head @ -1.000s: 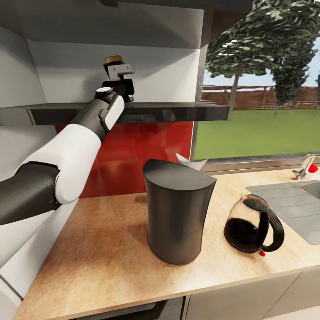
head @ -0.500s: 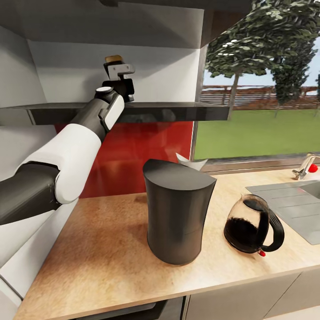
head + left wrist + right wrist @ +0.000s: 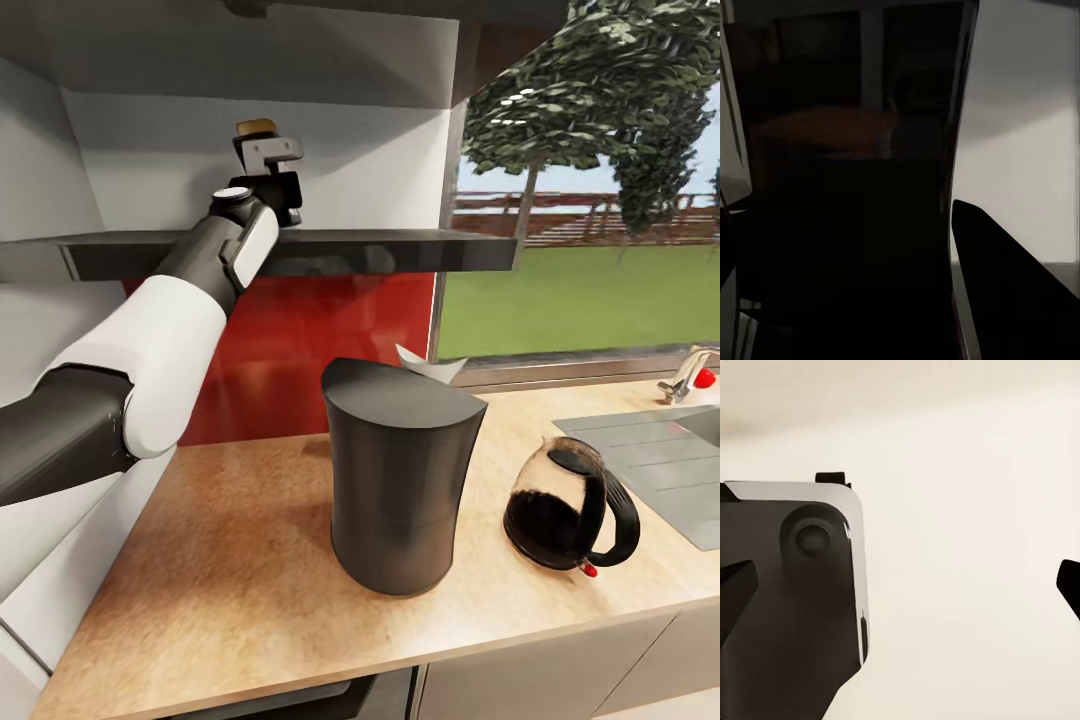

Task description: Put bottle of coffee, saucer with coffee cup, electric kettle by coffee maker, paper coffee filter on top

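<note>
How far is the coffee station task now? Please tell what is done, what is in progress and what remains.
Done: the coffee maker stands on the kitchen countertop, with the electric kettle beside it.

In hand: the left gripper is up at the kitchen shelf, around the bottle of coffee; a firm grip cannot be confirmed.

Left: bringing the bottle down. The paper coffee filter lies behind the maker, not on top.

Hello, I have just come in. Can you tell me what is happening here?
The robot's left arm reaches up to the kitchen shelf, with the left gripper at the bottle of coffee; its brown lid shows above the fingers. Whether the fingers grip it, I cannot tell. On the kitchen countertop stand the coffee maker and the electric kettle. A white paper coffee filter peeks out behind the coffee maker.
</note>
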Robot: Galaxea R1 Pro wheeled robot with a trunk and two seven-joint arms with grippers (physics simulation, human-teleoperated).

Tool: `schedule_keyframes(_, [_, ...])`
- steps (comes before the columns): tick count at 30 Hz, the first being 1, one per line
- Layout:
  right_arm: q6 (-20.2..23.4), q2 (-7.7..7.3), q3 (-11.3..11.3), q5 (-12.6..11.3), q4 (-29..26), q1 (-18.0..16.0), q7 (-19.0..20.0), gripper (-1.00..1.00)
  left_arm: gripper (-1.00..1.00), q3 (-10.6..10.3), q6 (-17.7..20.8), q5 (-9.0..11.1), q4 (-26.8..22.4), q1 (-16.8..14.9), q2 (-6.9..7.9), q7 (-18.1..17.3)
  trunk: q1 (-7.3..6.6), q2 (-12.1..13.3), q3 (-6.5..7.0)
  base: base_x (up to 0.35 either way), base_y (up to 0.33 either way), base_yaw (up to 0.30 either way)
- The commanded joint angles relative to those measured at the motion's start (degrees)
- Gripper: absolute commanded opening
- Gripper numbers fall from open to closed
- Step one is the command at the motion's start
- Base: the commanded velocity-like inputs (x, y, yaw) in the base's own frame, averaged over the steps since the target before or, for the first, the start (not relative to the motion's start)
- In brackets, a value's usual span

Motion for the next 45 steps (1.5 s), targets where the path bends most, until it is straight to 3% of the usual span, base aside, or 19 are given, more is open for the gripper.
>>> schedule_keyframes(1, [-0.2,0.0,-0.2,0.2,0.1,-0.1,-0.1,1.0,-1.0,-0.5,0.8,0.6,-0.4,-0.1,0.06,0.4,0.04,-0.1,-0.13,0.0,0.0,0.0])
schedule_keyframes(8, [-0.2,0.04,-0.2,0.2,0.1,-0.1,0.0,1.0,-1.0,-0.5,4.9,0.6,-4.5,-0.1,0.13,0.1,0.04,-0.1,-0.13,0.0,0.0,-0.012])
schedule_keyframes(19, [-0.2,0.07,-0.2,0.2,0.1,-0.1,0.0,1.0,-1.0,-0.6,5.3,0.6,-5.2,0.0,0.2,-0.1,0.04,-0.1,0.16,-0.01,0.0,-0.205])
schedule_keyframes(30, [-0.2,0.08,-0.2,0.2,0.1,-0.1,0.1,1.0,-1.0,-0.7,5.2,0.6,-5.2,0.1,0.23,-0.1,0.04,-0.1,0.51,-0.249,0.0,-0.244])
schedule_keyframes(45, [-0.2,0.08,-0.2,0.1,0.1,-0.1,0.1,1.0,-1.0,-0.6,5.1,0.6,-5.1,0.6,0.05,-0.2,0.04,-0.1,0.99,-0.019,0.0,-0.245])
